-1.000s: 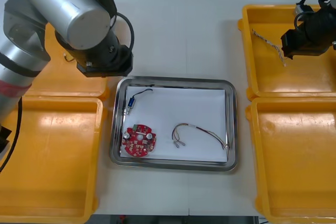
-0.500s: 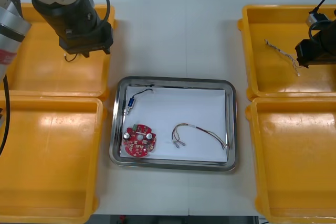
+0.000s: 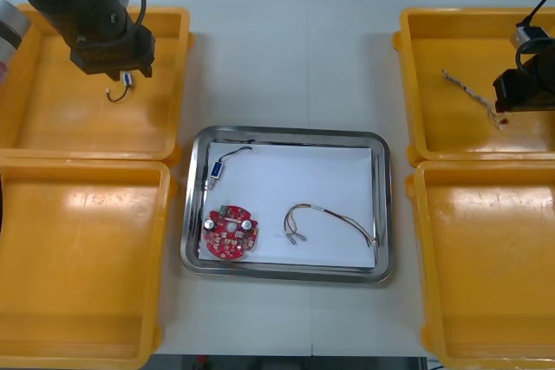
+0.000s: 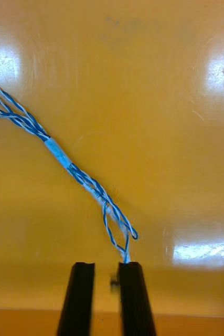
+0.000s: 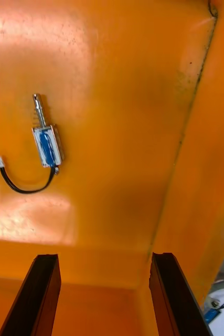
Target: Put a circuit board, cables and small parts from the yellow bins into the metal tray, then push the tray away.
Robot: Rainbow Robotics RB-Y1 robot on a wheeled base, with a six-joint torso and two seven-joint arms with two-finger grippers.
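Observation:
My left gripper (image 3: 113, 58) hangs open over the far left yellow bin (image 3: 52, 119), its fingers (image 5: 44, 294) standing wide apart with nothing between them. A small metal part (image 5: 46, 146) with a blue body and a black lead lies on that bin's floor, ahead of the fingers and apart from them. My right gripper (image 3: 523, 91) is over the far right yellow bin (image 3: 434, 132), opening at the end of a twisted blue and white cable (image 4: 72, 170) that trails away from the fingertips. The metal tray (image 3: 286, 134) holds a red circuit board (image 3: 230, 231), a small metal part (image 3: 214, 172) and a red and yellow cable (image 3: 329, 217).
Two more yellow bins, near left (image 3: 78, 301) and near right (image 3: 486, 283), flank the tray. The left gripper sits close to its bin's side wall (image 5: 195, 173). Bare table lies beyond the tray's far edge.
The left arm has swung from the tray's far left corner out over the far left bin. The right gripper has drifted right and nearer, drawing the twisted cable along with it.

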